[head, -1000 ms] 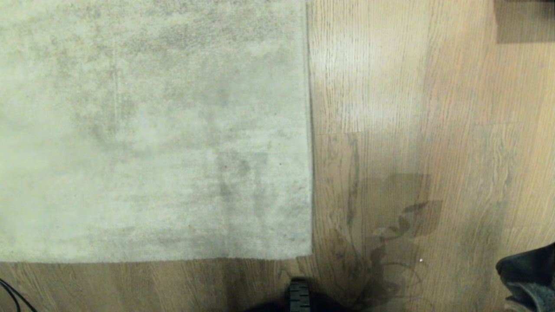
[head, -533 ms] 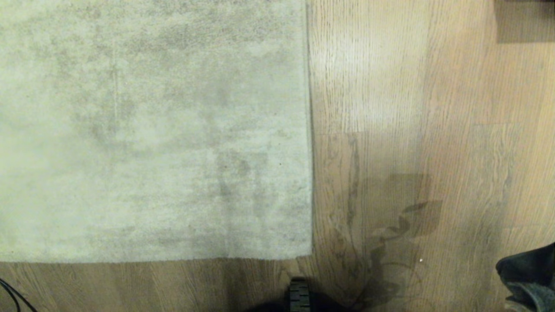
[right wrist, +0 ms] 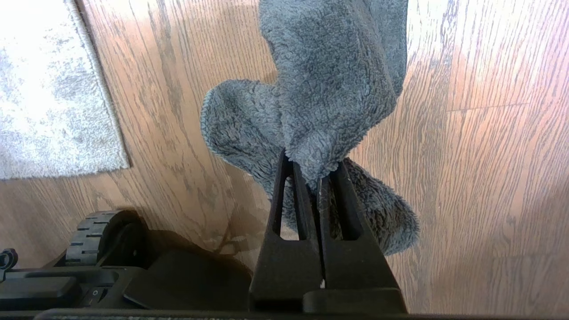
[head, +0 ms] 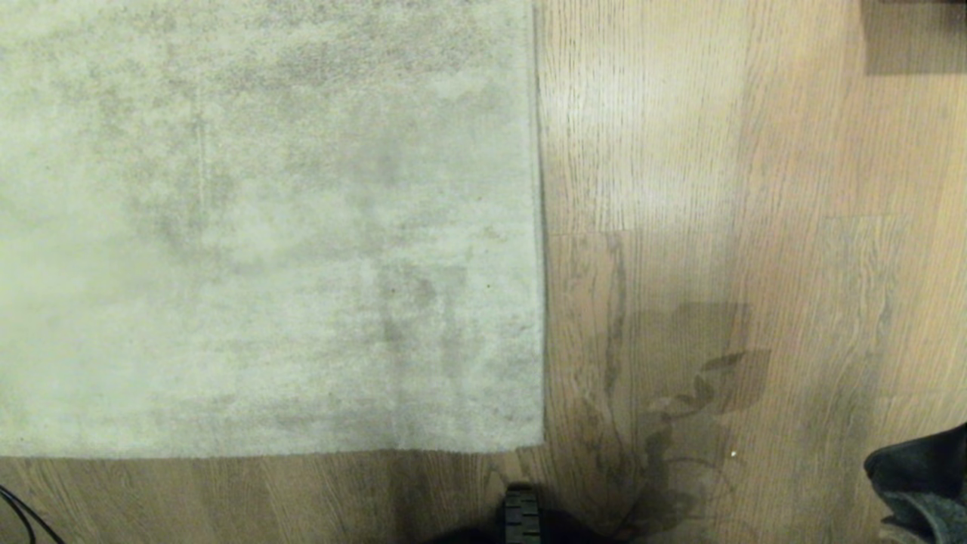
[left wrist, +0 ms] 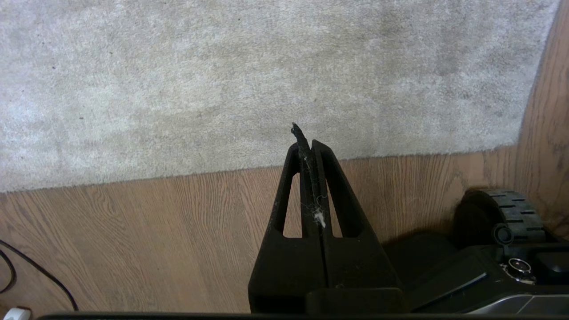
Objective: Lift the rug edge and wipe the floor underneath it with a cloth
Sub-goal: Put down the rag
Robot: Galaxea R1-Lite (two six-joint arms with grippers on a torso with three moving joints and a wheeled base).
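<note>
- Lying flat, the rug edge [head: 540,302] meets bare floor [head: 755,227] beside its square corner.
- The right gripper [right wrist: 318,178] pinches the cloth [right wrist: 329,89]; the left gripper [left wrist: 309,142] is closed, empty, above the rug's border.
- Probably slide thin fingertips under that corner; open floor lies rightward.

Light brown wood-grain plank floor [head: 755,189], slight sheen. Pale grey-beige mottled rug [head: 264,227] is laid flat on it, the rug edge [head: 541,302] running straight to a square corner near the robot's base wheel [head: 521,517], which is set on the planks. A thin black cable [head: 23,517] is seen on the floor at the left.
</note>
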